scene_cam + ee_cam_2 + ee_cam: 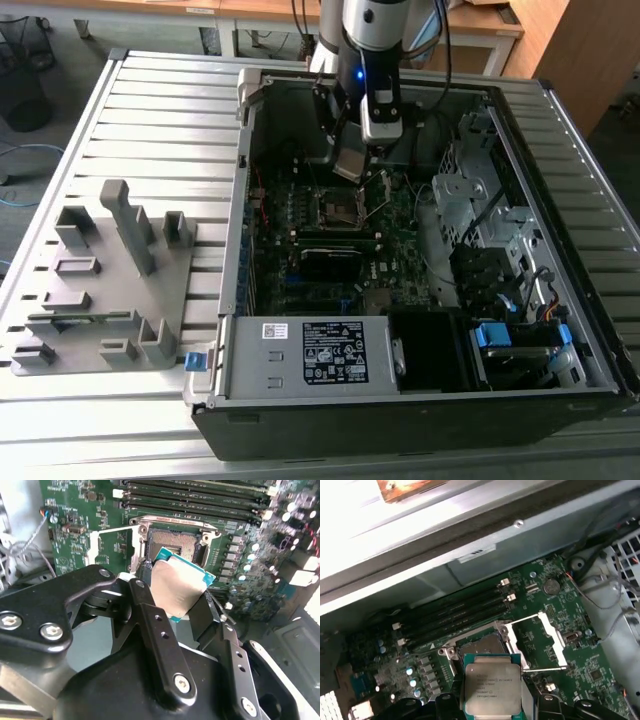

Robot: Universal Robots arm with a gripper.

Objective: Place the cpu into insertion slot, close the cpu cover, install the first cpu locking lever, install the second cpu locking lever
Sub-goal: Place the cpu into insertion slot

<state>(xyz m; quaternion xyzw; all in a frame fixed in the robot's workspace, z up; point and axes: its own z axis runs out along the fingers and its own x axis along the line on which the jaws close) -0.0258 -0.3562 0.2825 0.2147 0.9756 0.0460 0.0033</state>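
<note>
Just short of socket [482, 645], hand [176, 594] grips tilted chip [492, 687] by opposite edges. Socket lies at chip's six o'clock in exterior view, cover [551, 635] open beside it. Best practice, likely: level chip, match corners, lower straight, no sliding.

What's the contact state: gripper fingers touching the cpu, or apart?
Touching. The second wrist view shows the cpu pinched between the fingers of the gripper, no gap.

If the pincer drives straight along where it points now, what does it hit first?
Most likely the open insertion slot: the cpu clamped in the pincer points at it, with the cpu cover flipped aside. Depth is unclear, but nothing seems to lie between.
</note>
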